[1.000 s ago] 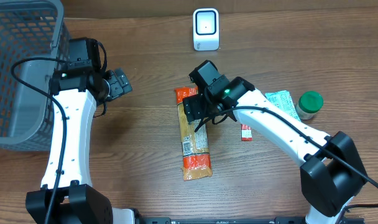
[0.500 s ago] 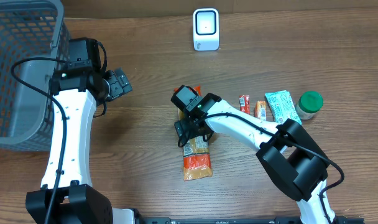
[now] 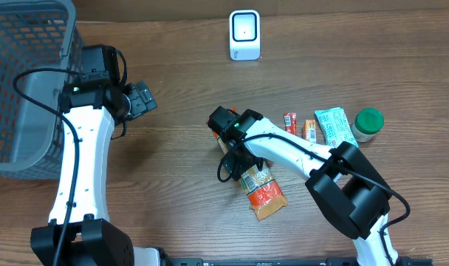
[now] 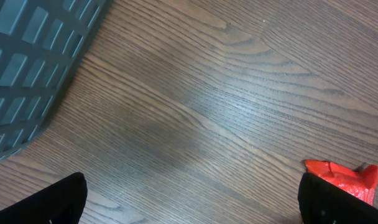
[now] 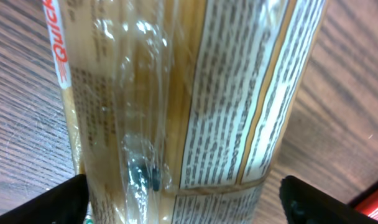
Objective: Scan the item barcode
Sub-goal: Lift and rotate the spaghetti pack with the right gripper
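pasta packet (image 3: 260, 185) | clear wrap, orange-red ends | white printed label (image 5: 239, 93) | lying slanted

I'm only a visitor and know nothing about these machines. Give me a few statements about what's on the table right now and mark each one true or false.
1. The long packet lies on the table with the right gripper over it. True.
2. The left gripper holds a jar. False: it is open and empty. The green-lidded jar stands on the table, far from it.
3. The white scanner stands apart from the long packet. True.
4. The small snack packets sit inside the grey basket. False: they lie on the table beside the jar.
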Robot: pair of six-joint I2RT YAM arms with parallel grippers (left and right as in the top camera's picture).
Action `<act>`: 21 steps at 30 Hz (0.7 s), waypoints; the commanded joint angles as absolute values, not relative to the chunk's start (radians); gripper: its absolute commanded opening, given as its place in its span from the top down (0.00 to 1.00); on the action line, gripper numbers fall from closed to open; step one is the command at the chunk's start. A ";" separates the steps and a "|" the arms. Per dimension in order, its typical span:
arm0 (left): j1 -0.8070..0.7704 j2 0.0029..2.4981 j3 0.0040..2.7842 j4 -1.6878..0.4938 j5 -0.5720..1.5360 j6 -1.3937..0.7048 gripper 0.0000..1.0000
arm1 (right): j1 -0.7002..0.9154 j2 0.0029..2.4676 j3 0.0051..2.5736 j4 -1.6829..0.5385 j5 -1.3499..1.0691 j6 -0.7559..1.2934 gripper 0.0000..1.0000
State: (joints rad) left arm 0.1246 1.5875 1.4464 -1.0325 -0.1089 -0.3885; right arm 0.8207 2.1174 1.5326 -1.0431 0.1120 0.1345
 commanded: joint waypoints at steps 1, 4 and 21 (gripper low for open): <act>0.124 1.595 1.443 -1.032 -0.112 -0.377 0.00 | 0.818 2.121 1.536 -1.001 0.156 0.104 0.00; 0.124 1.595 1.443 -1.032 -0.112 -0.377 0.00 | 0.805 2.121 1.536 -0.961 0.156 0.133 0.00; 0.124 1.595 1.443 -1.032 -0.112 -0.377 0.00 | 0.759 2.116 1.539 -0.928 0.065 0.111 0.14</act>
